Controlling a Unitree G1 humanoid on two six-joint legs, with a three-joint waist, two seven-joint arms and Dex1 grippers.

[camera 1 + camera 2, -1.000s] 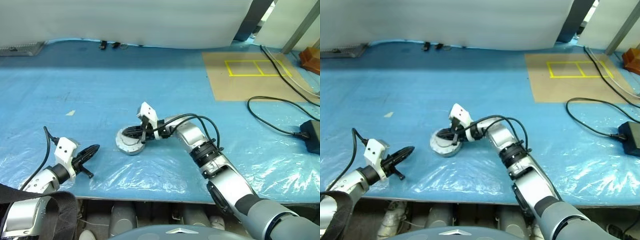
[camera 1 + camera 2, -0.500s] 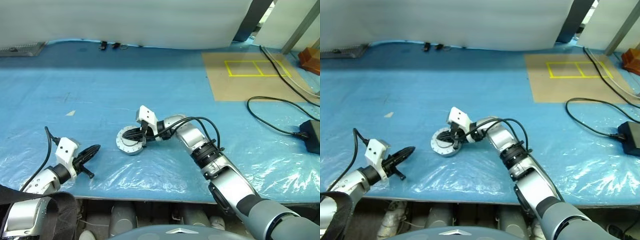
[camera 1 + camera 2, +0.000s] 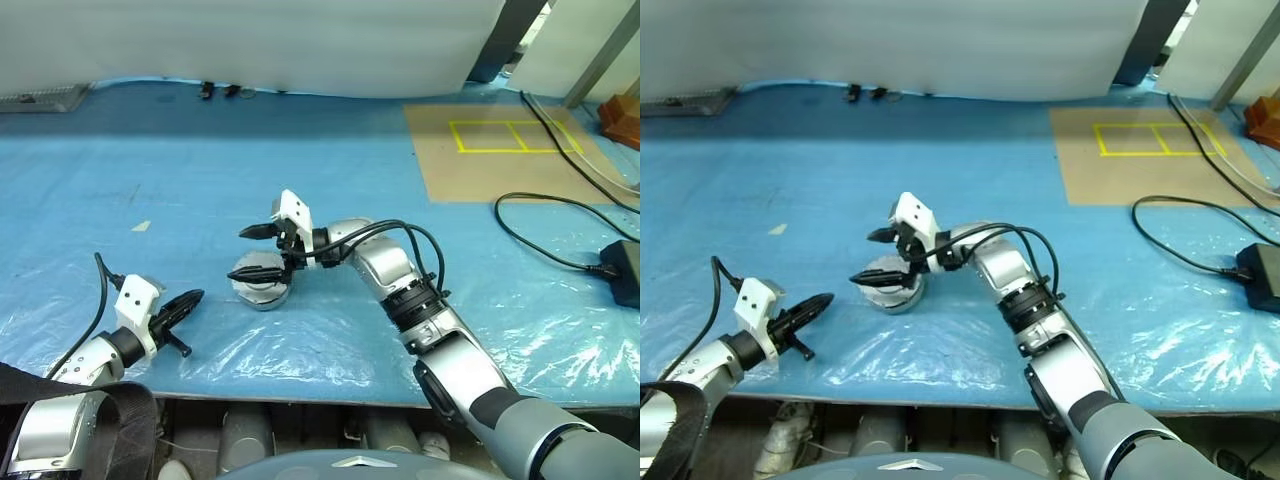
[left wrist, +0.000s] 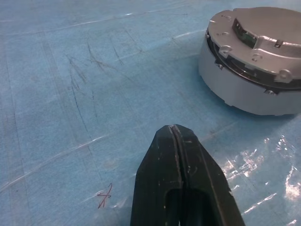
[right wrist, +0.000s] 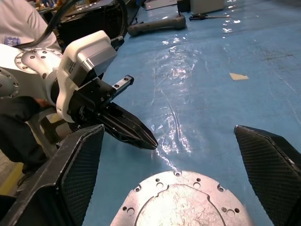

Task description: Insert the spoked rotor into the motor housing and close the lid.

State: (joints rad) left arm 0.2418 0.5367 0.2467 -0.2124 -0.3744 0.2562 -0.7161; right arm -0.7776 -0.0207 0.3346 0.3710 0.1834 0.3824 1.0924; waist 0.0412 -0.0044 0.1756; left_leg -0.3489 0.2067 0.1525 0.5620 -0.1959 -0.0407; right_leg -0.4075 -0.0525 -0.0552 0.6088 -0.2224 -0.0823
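Above closed motor housing point(image 3: 259, 290), right fingers point(image 3: 255, 231) spread

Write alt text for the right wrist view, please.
The right gripper's two black fingers stand wide open above the closed lid on the blue table. Just beyond, the left gripper points in, fingers shut.

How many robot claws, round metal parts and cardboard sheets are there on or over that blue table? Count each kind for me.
Grippers: 2, the left gripper and the right gripper
Round metal parts: 1, the motor housing with its lid on
Cardboard sheets: 1, the cardboard sheet
Total: 4
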